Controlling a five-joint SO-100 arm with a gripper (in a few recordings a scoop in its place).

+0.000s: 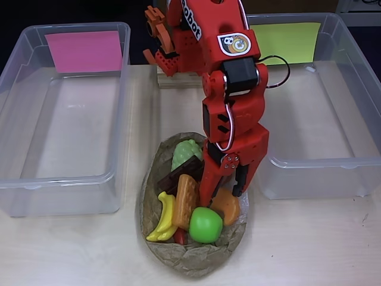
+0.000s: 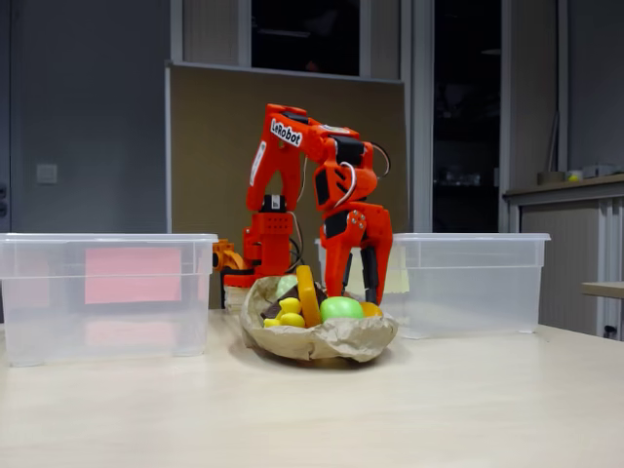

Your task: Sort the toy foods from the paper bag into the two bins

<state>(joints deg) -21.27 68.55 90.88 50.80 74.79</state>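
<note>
The paper bag (image 1: 193,262) lies open on the worktop (image 1: 309,244), between the two bins and a little nearer the camera in the overhead view. The bin with the pink label (image 1: 62,119) stands to the bag's left, the bin with the yellow-green label (image 1: 324,113) to its right. Inside the bag lie the green grapes (image 1: 186,153) at the far end, the chocolate bar (image 1: 176,177) beside them, the waffle (image 1: 186,201) in the middle, the yellow bananas (image 1: 163,218) at the left edge, the green apple (image 1: 206,225) and a bit of red chili (image 1: 180,237) at the near end. The red arm reaches down into the bag; its pincer (image 1: 223,192) is spread, its fingers either side of the orange croissant (image 1: 227,206), just right of the apple.
</note>
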